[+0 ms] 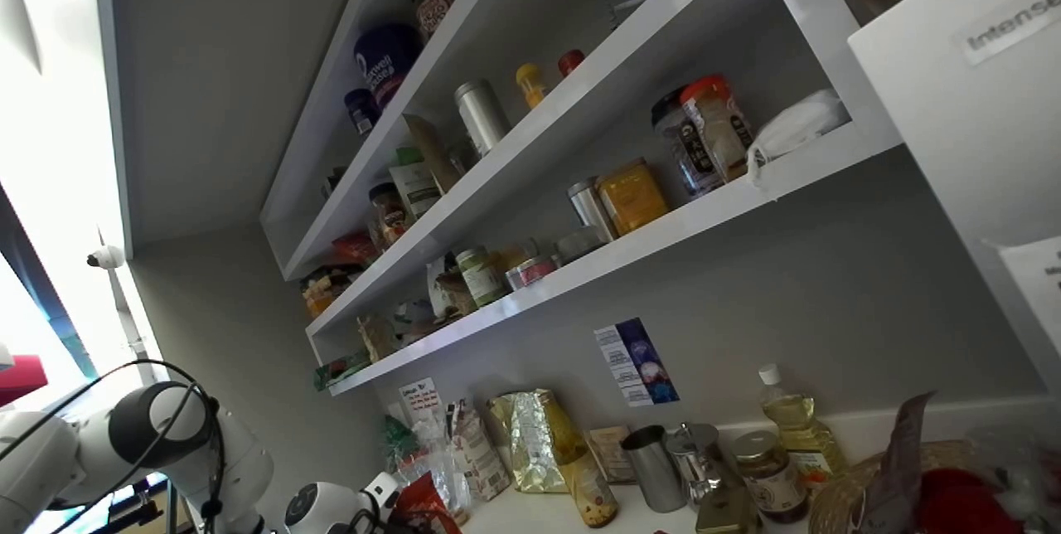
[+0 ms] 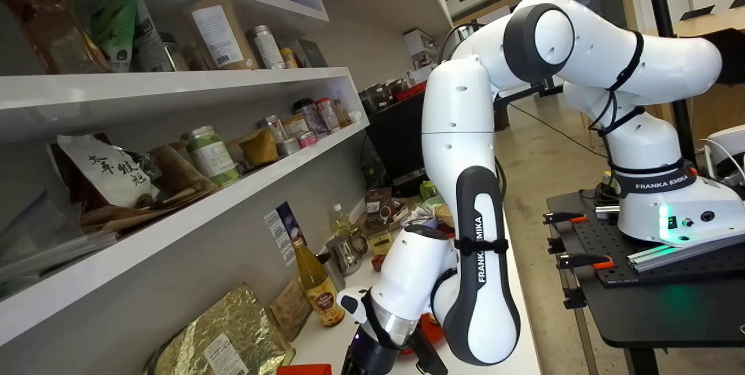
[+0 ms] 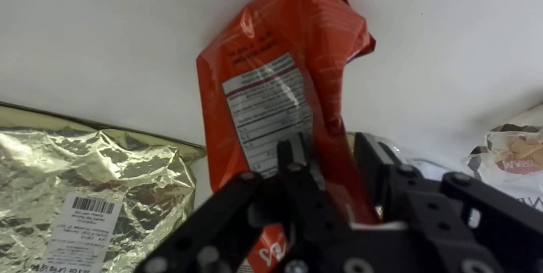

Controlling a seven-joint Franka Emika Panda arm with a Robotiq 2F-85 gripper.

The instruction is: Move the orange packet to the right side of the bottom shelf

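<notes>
The orange packet [image 3: 263, 73] is red-orange with a pale printed label and fills the middle of the wrist view. Its top also shows in an exterior view [image 1: 424, 502], beside the gripper on the counter. My gripper [image 3: 328, 148] is low at the packet, fingers apart. One finger overlaps the label; the other stands beyond the packet's edge, with a thin gap visible there. The packet's side shows between the fingers. In the exterior views the fingertips are hidden or cut off. The bottom shelf [image 1: 680, 221] runs above the counter; it shows in both exterior views [image 2: 174, 227].
A gold foil bag [image 3: 97, 171] stands beside the packet. A yellow bottle [image 2: 320, 287] and metal pitchers [image 1: 655, 468] stand further along the counter. The shelf's right end holds jars [image 1: 717, 132] and a white bag [image 1: 800, 132]; a yellow-orange box [image 1: 632, 198] sits left of them.
</notes>
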